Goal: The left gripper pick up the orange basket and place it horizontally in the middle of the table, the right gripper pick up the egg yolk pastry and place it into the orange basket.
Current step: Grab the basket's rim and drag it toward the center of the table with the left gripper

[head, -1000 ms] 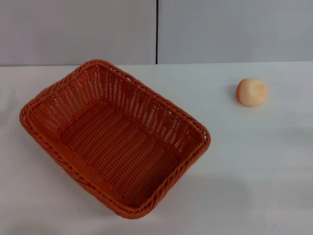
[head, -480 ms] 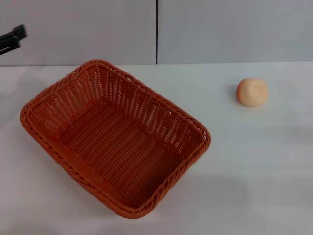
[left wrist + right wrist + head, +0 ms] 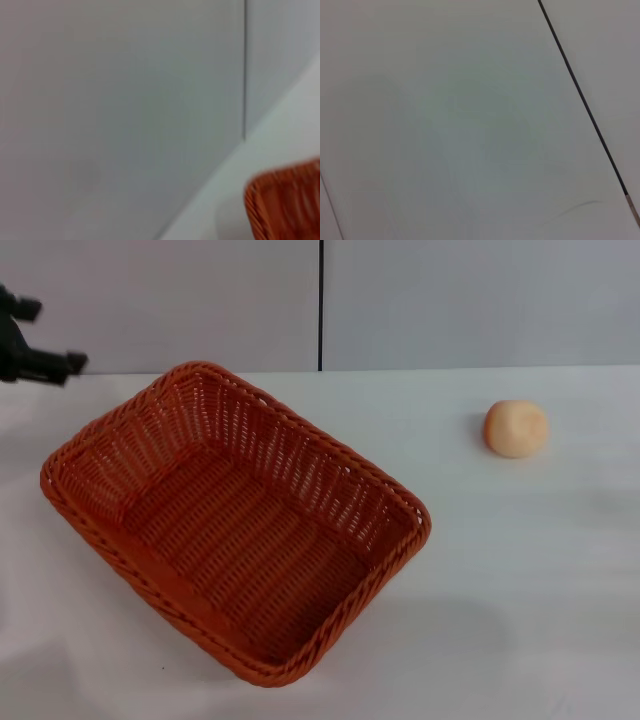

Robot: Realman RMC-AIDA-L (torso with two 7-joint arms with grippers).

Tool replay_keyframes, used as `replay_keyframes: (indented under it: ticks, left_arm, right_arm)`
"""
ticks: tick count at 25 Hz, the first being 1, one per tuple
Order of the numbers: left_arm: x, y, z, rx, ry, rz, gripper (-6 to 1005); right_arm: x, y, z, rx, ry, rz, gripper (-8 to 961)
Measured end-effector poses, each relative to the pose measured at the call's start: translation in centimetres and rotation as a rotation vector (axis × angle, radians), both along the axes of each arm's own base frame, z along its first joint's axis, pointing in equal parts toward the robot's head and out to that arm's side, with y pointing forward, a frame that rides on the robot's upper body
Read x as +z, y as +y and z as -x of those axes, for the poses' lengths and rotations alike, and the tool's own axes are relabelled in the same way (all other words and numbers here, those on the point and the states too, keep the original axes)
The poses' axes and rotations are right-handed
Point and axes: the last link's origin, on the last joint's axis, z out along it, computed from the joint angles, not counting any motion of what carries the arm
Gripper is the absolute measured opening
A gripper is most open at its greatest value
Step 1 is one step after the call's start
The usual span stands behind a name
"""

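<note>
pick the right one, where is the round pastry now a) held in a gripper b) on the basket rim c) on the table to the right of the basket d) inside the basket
c: the pastry sits alone on the table, well apart from the basket, which holds nothing; only the left gripper shows, at the far left edge.

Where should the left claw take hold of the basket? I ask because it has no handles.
Probably the braided rim of the basket at its far-left corner, nearest the left claw, which hangs open above the table's far left edge. Come down from above, one finger inside and one outside the sloping wall. The basket lies skewed, so that corner is closest, and the thick rim gives a firm edge.
</note>
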Motion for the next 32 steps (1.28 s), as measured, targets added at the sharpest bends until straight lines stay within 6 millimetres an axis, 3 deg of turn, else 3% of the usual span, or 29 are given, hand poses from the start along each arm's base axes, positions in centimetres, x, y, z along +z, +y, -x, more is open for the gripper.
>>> replay_keyframes:
  ticks: [6,15,32]
  left_arm:
    - [-3.5,0.9,-2.2,0.083,0.338,0.153,768]
    - [-4.5,1.0,-5.0,0.110,0.343,0.287,760]
    - [-7.7,1.6,-4.7,0.187,0.332,0.313,744]
  right_arm:
    - [-0.1,0.3,0.2,0.009,0.007,0.002,650]
    - [-0.3,0.3,0.1,-0.003,0.005,0.001,651]
    - [-1.2,0.8,-0.1,-0.024,0.003,0.013,650]
